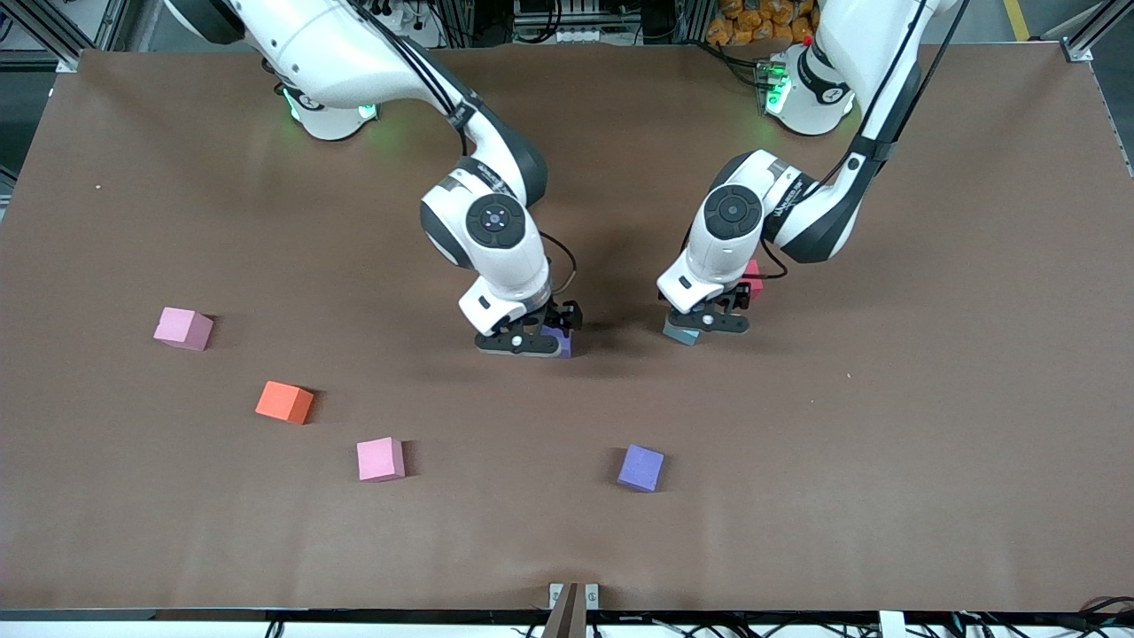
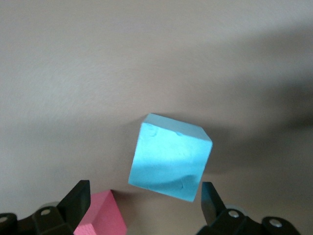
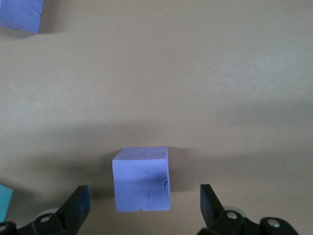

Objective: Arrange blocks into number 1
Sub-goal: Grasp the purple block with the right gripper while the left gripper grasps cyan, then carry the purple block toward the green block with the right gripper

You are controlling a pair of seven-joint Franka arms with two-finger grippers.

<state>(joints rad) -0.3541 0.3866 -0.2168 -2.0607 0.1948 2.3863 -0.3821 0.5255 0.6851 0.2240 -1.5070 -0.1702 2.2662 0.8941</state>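
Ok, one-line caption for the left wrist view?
Left end effector, open, poised over a tilted light blue block, with a pink block beside one finger.

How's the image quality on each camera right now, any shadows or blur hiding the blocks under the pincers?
Front view: sharp and evenly lit, but both arms cast dark shadows and hide most of the light blue block and one purple block. Left wrist view: soft focus, shadow band by the block, the open left pincer a dark silhouette. Right wrist view: block edges clear, shadow around it, open right pincer dark.

2 white arms (image 1: pixel 496 239) with black joints, black cables (green base lights)
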